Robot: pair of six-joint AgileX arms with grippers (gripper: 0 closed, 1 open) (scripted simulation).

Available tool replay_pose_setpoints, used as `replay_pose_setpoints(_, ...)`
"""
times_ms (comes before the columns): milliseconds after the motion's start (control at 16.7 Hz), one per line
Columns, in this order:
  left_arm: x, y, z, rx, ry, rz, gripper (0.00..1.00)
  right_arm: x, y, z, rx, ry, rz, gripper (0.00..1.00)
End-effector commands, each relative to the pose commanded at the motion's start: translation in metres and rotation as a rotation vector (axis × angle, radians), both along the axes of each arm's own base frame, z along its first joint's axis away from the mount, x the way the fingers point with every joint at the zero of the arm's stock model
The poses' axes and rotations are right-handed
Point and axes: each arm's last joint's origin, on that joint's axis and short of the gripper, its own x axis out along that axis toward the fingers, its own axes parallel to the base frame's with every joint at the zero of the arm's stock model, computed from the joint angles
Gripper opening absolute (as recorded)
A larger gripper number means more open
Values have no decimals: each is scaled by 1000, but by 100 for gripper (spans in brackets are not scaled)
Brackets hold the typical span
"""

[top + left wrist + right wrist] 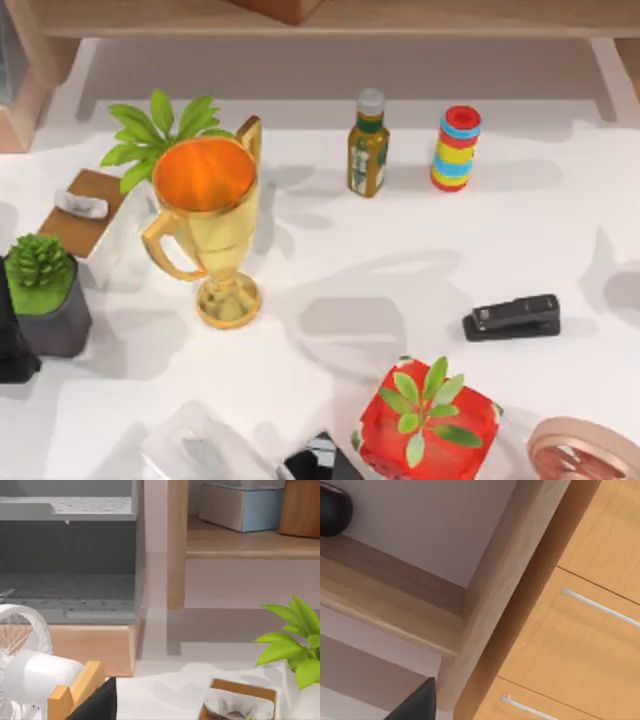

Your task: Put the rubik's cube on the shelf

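- Light-brown board of the shelf (400,18) is seen along the far edge of the table (560,220), raised on pale side supports so that things can be stood both on it and under it.
- Where the cube lies cannot be told from these views; the red planter (430,420) and the striped cylinder (456,148) are not to be mistaken for it.
- A dark edge of the right gripper (415,705) is seen close to the shelf's board and its upright, beside a cabinet with drawers (590,630). This is judged to be a placing position at the shelf's right end.
- Whether that claw is spread, pressed together or pinching anything cannot be told.
- The left gripper (95,705) is held low at the table's left side, facing the shelf's other upright and a box (240,505) on the board. It is judged idle, and its claw's state cannot be told either.
- The trophy (210,230), bottle (368,145) and stapler (512,317) are left standing on the table, well apart from one another.
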Motion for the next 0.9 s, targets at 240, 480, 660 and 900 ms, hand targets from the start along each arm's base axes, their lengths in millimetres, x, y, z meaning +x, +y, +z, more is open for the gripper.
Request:
replay_pose_setpoints(240,0,0,0,0,0,0,100,68,-24,22,-293,10,-31,100)
replay_pose_setpoints(480,0,0,0,0,0,0,100,148,-66,2,-583,38,-56,100)
replay_pose_setpoints(660,0,0,0,0,0,0,100,198,-103,-40,-779,59,-65,100)
replay_pose_setpoints(900,0,0,0,0,0,0,100,237,-143,-105,-986,71,-69,100)
